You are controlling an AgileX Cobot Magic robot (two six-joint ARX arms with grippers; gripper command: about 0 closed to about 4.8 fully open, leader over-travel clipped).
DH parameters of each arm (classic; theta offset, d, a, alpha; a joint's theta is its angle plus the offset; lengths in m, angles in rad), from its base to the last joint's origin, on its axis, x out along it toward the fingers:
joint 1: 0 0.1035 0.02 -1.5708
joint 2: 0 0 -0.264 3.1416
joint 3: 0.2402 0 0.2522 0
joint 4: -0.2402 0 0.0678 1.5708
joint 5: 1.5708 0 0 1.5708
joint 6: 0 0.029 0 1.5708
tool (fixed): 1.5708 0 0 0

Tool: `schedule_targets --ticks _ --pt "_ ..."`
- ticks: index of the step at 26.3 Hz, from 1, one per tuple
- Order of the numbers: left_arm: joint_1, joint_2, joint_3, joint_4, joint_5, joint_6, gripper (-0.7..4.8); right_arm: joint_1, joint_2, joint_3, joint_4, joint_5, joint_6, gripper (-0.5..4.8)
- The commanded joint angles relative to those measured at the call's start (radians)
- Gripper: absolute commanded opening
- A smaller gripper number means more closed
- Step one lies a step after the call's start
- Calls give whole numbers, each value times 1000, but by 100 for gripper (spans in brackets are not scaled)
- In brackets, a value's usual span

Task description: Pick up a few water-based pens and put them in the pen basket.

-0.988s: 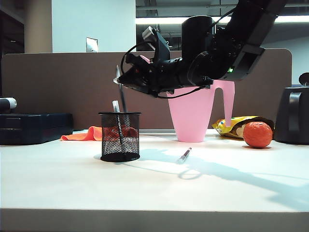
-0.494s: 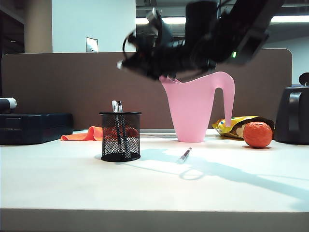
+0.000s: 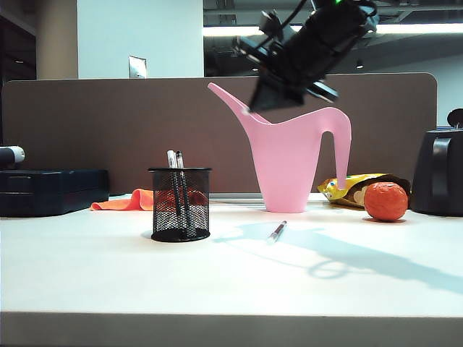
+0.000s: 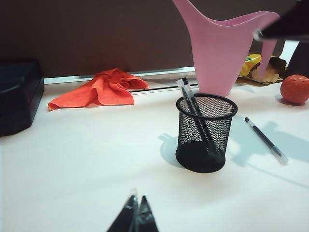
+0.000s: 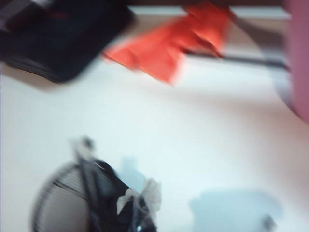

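On the white desk (image 3: 108, 275) the pen basket (image 3: 179, 204), a black mesh cup, stands upright toward the left of the exterior view, and two water-based pens (image 3: 179, 191) lean inside it with their tops poking above the rim. A third pen (image 3: 275, 231) lies flat on the desk, apart from the basket on its right and in front of the pink watering can (image 3: 293, 163). The right tool (image 3: 255, 100) hangs high above the desk in front of the can's spout, well clear of the basket; its jaws are closed and nothing is held between them. Its own wrist view is heavily blurred, showing the tool (image 5: 137, 212) low in the frame with the mesh cup (image 5: 63, 203) beside it. The left tool (image 4: 135, 218) is held well above bare desk, near the basket (image 4: 205, 133) but not touching it, its tips pressed together and empty. An orange cloth (image 4: 99, 89) is crumpled at the back of the desk, a black case (image 3: 51, 190) rests at far left, and an orange ball (image 3: 385, 201) sits by a yellow snack bag (image 3: 346, 188) at right
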Motion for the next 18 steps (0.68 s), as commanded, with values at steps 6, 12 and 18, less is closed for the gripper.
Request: schedule_targets --ticks 6,12,18 --pt "1 1 3 8 2 8 -5 2 11 6 -230 223 140 -9" --pt "1 1 3 8 2 7 -5 5 110 7 -232 144 232 33" --pt "1 1 3 8 2 7 -5 6 184 10 -219 148 304 149"
